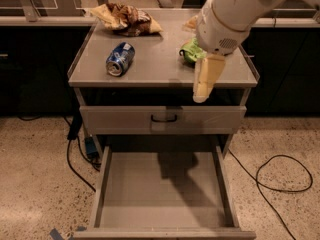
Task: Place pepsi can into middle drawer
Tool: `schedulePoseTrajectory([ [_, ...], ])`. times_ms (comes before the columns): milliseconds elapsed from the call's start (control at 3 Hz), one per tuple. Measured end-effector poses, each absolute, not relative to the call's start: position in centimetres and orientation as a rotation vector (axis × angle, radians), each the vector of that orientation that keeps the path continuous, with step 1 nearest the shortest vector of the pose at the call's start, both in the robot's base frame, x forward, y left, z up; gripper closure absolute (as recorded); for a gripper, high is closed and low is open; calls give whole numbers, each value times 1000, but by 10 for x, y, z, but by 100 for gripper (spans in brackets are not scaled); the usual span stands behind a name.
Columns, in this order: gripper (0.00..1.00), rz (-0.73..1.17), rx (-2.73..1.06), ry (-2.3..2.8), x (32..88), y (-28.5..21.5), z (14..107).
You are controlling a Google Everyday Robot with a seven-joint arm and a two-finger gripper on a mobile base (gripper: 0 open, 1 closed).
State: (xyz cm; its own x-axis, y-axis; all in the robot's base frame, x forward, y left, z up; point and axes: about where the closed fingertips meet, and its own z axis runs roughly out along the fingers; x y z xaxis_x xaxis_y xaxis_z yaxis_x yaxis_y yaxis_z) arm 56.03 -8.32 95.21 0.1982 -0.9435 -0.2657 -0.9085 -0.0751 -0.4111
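On the cabinet top (155, 66), pepsi can (120, 59) lies sideways, end front-left; gripper (204, 86) over front edge, state unclear.

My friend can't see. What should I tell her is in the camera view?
A blue soda can lies on its side on a grey cabinet top, while the robot's gripper hangs over the front edge beside a green snack bag, away from the can. Below, a grey drawer is pulled open. A brown-and-yellow snack bag sits at the back.
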Motion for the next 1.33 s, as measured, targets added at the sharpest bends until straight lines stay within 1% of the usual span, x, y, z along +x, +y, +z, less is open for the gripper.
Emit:
schedulePoseTrajectory([
  [333, 0, -149, -2081, 1597, 594, -61, 952],
  [667, 0, -136, -2142, 1483, 630, -27, 940],
  [1000, 0, -67, -2157, 1404, 662, 11, 913],
  [1333, 0, -66, -2160, 1390, 664, 12, 912],
])
